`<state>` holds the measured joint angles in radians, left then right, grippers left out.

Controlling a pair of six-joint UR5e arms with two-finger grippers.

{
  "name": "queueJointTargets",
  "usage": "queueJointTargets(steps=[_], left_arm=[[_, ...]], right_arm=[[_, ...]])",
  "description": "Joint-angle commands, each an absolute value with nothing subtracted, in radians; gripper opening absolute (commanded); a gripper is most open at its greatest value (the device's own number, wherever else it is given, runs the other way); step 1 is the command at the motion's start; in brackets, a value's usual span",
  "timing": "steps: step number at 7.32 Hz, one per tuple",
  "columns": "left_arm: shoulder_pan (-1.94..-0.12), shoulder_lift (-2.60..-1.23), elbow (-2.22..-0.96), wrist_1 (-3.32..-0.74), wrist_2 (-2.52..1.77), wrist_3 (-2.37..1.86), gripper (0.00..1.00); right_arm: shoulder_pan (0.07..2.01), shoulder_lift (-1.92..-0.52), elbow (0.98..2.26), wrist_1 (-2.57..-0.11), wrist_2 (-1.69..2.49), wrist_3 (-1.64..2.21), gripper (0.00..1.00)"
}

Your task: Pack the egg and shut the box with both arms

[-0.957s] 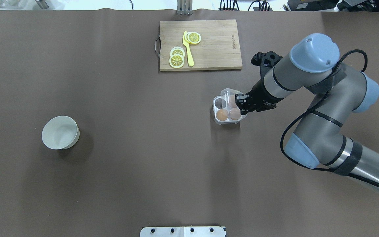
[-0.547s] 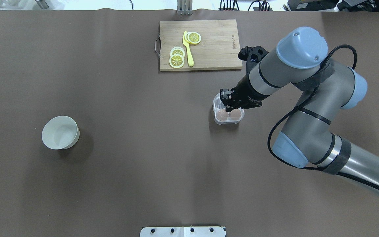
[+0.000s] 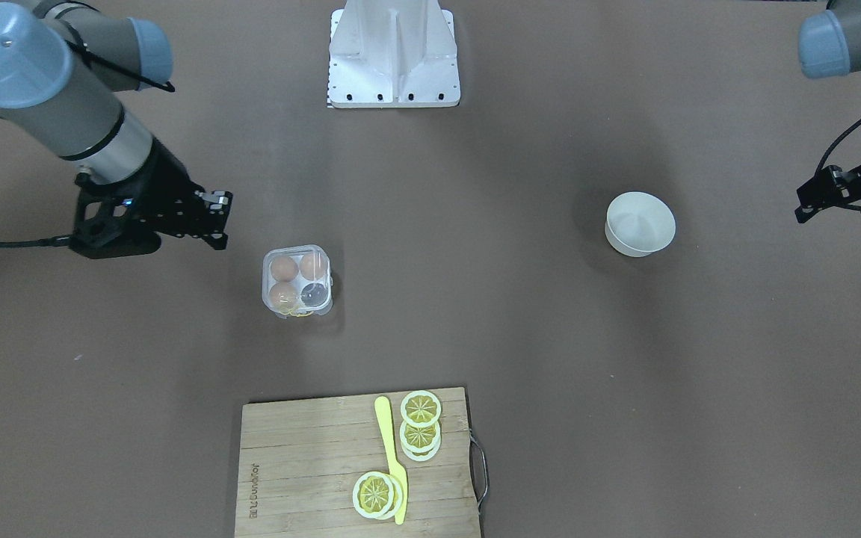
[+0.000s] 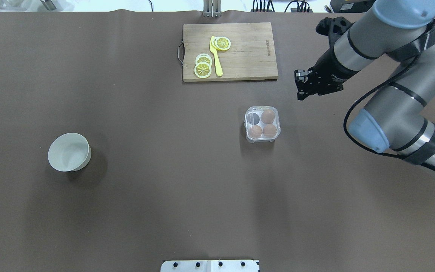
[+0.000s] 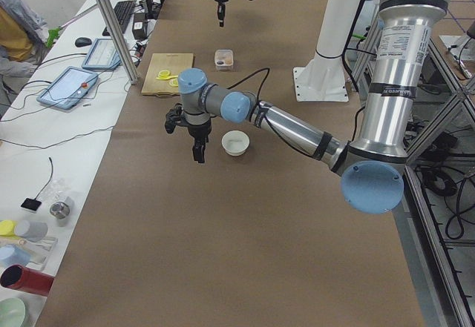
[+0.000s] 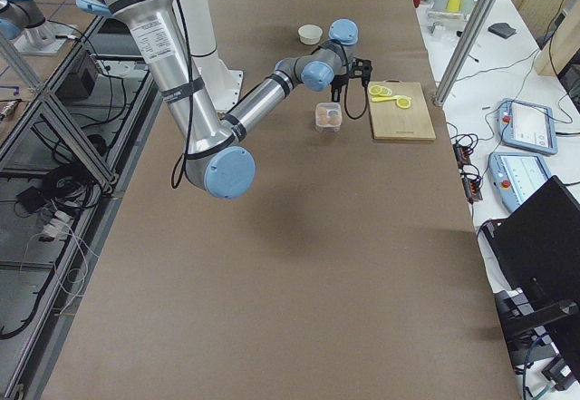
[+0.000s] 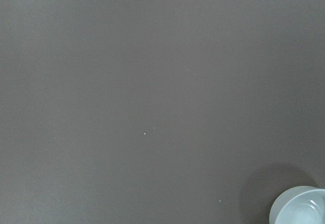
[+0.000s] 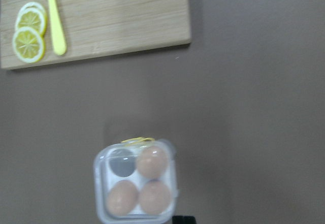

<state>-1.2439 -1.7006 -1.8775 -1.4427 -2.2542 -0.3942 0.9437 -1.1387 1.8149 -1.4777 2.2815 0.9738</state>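
Note:
The box (image 4: pixel 262 124) sits mid-table with its clear lid shut. Three brown eggs lie inside and the cell nearest the board is empty. One egg (image 4: pixel 267 116) lies beside that empty cell. The box also shows in the front view (image 3: pixel 297 281) and the right wrist view (image 8: pixel 136 183), with the yellow bit (image 8: pixel 137 140) at its far edge. My right gripper (image 4: pixel 298 85) is shut and empty, raised to the right of the box and apart from it. My left gripper (image 3: pixel 801 205) hangs far off at the table's left side, open and empty.
A wooden cutting board (image 4: pixel 247 56) with lemon slices (image 4: pixel 202 70) and a yellow knife (image 4: pixel 216 56) lies behind the box. An empty white bowl (image 4: pixel 69 152) stands at the left. The white stand (image 3: pixel 394 52) is at the robot's edge.
The right gripper swung the open lid down over the eggs, pressed it shut, then drew back up and to the right. The left arm has not moved.

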Motion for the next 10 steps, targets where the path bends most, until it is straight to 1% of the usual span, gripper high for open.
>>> queueJointTargets(steps=[1,3,4,6,7,8,9,10], left_arm=[[-1.253,-1.700,-1.879,-1.443,-2.253,-0.391,0.98],[-1.275,-1.692,-1.875,-1.445,-2.246,-0.376,0.98],[-1.284,-1.692,-1.875,-1.445,-2.244,-0.373,0.98],[-1.325,-1.663,-1.864,-1.442,-2.243,-0.218,0.98],[-1.338,-1.646,-1.864,-1.443,-2.243,-0.212,0.98],[-1.338,-1.620,-1.864,-1.443,-2.243,-0.210,0.98],[-1.363,-1.608,-1.856,-1.443,-2.244,-0.159,0.98],[-1.412,-1.606,-1.818,-1.443,-2.246,-0.070,0.98]], right_arm=[[1.113,-1.224,1.809,-1.628,2.306,0.585,0.00],[1.248,-1.294,1.789,-1.745,2.306,0.255,0.00],[1.320,-1.324,1.742,-1.744,2.306,0.124,0.00],[1.425,-1.325,1.598,-1.738,2.310,-0.102,0.00],[1.463,-1.325,1.533,-1.735,2.310,-0.194,0.00],[1.489,-1.325,1.496,-1.733,2.309,-0.234,0.21],[1.500,-1.342,1.490,-1.730,2.306,-0.235,0.99],[1.506,-1.353,1.489,-1.729,2.306,-0.229,1.00]])
